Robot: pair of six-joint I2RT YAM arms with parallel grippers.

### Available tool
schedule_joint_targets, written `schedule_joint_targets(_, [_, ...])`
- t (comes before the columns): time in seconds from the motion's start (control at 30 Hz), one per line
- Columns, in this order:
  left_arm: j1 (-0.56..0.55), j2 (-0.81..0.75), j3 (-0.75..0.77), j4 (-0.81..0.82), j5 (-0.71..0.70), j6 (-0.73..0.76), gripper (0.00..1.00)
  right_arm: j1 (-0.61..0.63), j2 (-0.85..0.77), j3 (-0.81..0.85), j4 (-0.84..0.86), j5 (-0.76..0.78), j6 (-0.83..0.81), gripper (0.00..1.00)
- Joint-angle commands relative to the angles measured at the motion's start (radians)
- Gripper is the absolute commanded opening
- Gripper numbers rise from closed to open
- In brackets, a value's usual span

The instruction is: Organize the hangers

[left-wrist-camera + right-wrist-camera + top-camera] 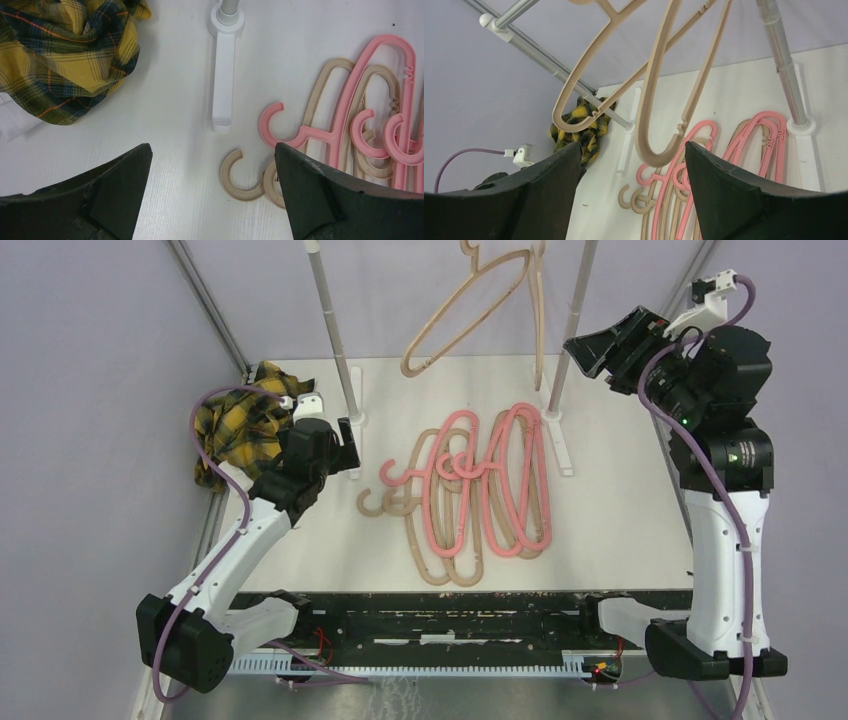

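Note:
A pile of salmon pink and beige hangers [470, 490] lies flat mid-table, hooks pointing left. Two beige hangers [465, 315] hang from the rack at the back. My left gripper [348, 445] is open and empty, low over the table just left of the pile. In the left wrist view my left gripper [212, 150] has the beige hooks [240, 175] between and ahead of its fingers, and a pink hook [272, 125] beyond. My right gripper [590, 355] is raised at the back right, open and empty. In the right wrist view my right gripper [631, 145] faces a hanging beige hanger [656, 100].
A yellow-black plaid cloth [245, 425] lies at the back left and also shows in the left wrist view [65, 55]. Two rack poles [335, 330] stand on white feet [555, 440] either side of the pile. Purple cables [215, 480] run along the arms.

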Motion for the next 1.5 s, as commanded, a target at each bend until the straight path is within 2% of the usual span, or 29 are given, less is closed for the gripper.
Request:
schedule_joint_targets(0.0, [0.005,0.006,0.036,0.03,0.009,-0.028,0.99,0.04,0.059,0.041,0.103,-0.031,-0.001,0.81])
schedule_joint_targets(0.23, [0.005,0.005,0.038,0.027,-0.001,-0.019,0.99,0.252,0.213,0.227,0.107,0.068,-0.081,0.79])
schedule_joint_targets(0.53, [0.005,0.008,0.052,0.024,0.005,-0.014,0.99,0.435,0.418,0.397,0.162,0.1,-0.115,0.79])
schedule_joint_targets(0.8, [0.005,0.0,0.051,0.036,0.012,-0.002,0.99,0.569,0.614,0.574,0.201,0.179,-0.264,0.79])
schedule_joint_targets(1.03, [0.005,-0.006,0.039,0.038,0.026,0.007,0.99,0.648,0.72,0.656,0.208,0.332,-0.403,0.81])
schedule_joint_targets(1.27, [0.005,-0.027,0.021,0.038,0.033,0.01,0.99,0.757,0.765,0.573,0.394,0.639,-0.676,0.87])
schedule_joint_targets(1.47, [0.005,-0.032,0.017,0.04,0.038,0.017,0.99,0.76,0.878,0.648,0.482,0.758,-0.819,0.91])
